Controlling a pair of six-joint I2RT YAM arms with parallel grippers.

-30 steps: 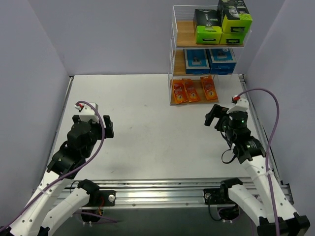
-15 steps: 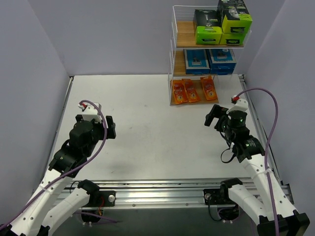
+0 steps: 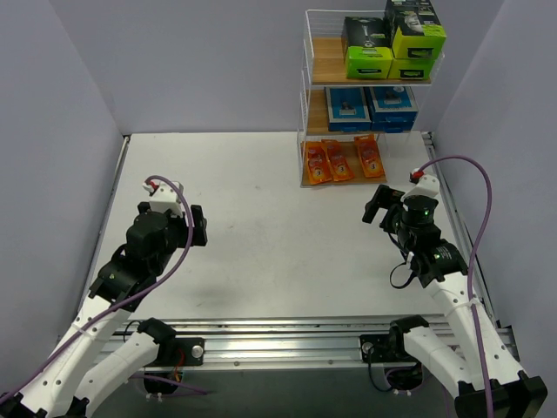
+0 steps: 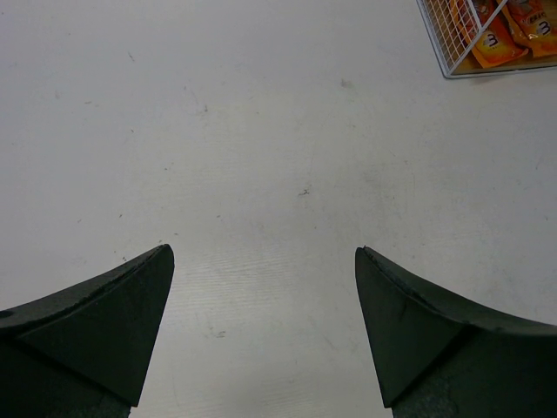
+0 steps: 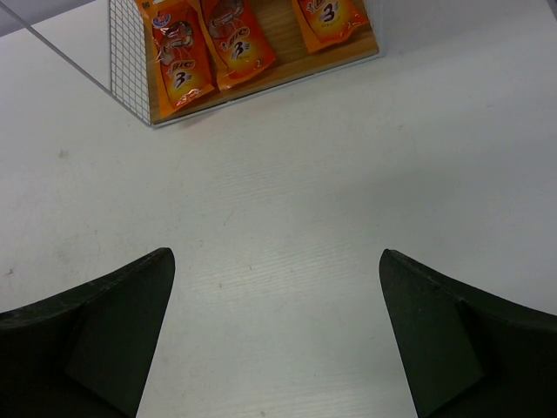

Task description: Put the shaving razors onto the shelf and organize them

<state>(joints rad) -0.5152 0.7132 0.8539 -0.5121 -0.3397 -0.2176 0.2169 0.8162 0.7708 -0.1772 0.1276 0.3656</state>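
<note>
Orange packets (image 5: 231, 48) lie on the shelf (image 5: 129, 61), well beyond both wide-spread jaws

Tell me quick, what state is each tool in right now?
Left tool: open, holding nothing.
Right tool: open, holding nothing.

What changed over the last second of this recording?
The left tool drifted slightly toward the table's middle, away from the left wall, open and empty. The right tool, also open and empty, did not move. The razor packs sit unchanged on the shelf.
</note>
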